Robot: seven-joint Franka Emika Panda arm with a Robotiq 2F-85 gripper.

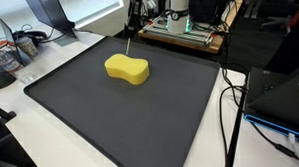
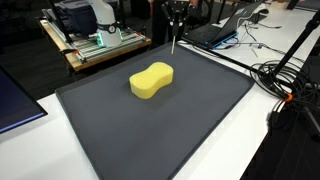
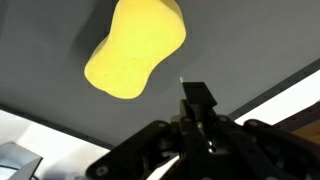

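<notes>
A yellow peanut-shaped sponge point(image 1: 127, 68) point(image 2: 151, 80) lies on a large dark mat point(image 1: 121, 125) point(image 2: 170, 140). My gripper point(image 1: 134, 19) point(image 2: 175, 22) hangs above the mat's far edge, behind the sponge and apart from it. The jaws are shut on a thin pale stick point(image 1: 131, 41) point(image 2: 175, 42) that points down toward the mat. Whether its tip touches the mat I cannot tell. In the wrist view the closed gripper point(image 3: 195, 95) is at the bottom, the sponge point(image 3: 135, 50) is ahead of it at the top, and only a speck of the stick shows.
Behind the mat stands a wooden bench with equipment point(image 1: 183, 32) point(image 2: 95, 40). Black cables point(image 1: 230, 101) point(image 2: 285, 85) run along one side of the mat. Clutter point(image 1: 9, 58) sits on the white table at another corner, and a laptop point(image 2: 225, 30) lies beyond the far edge.
</notes>
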